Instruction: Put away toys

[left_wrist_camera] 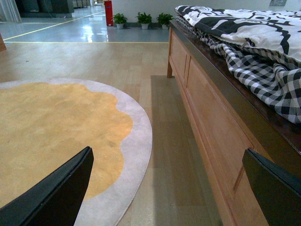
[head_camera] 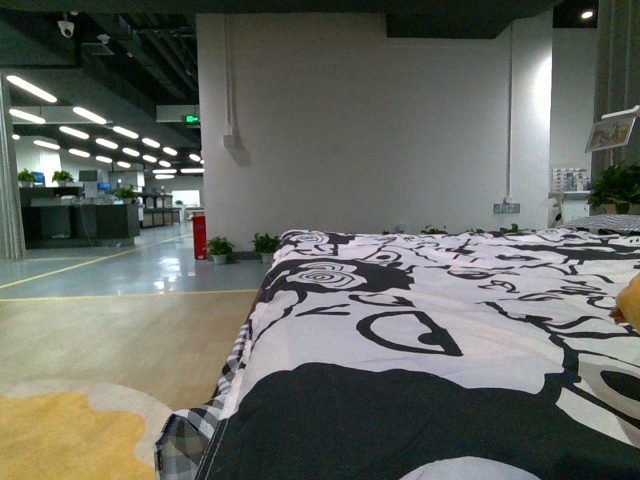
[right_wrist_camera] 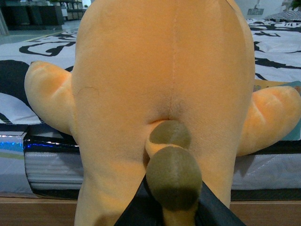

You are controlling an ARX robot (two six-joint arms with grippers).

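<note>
Right wrist view: the right gripper (right_wrist_camera: pixel 171 209) is clamped narrowly on the brown tail tuft of the orange plush toy (right_wrist_camera: pixel 164 70). The toy is at the side edge of the bed, with the mattress (right_wrist_camera: pixel 42 165) and the black-and-white blanket (head_camera: pixel 430 330) behind it. The left gripper (left_wrist_camera: pixel 167 153) is spread wide and holds nothing, above the floor between the round rug (left_wrist_camera: pixel 56 127) and the wooden bed frame (left_wrist_camera: pixel 207 108).

Nothing readable from where I stand

A green lit sign (head_camera: pixel 191 119) hangs from the ceiling down the hall, its lettering too small to make out; a tilted display card (head_camera: pixel 611 131) high on the right is too blurred to read; the black-and-white bedspread (head_camera: pixel 440 330) carries only swirling patterns.
</note>
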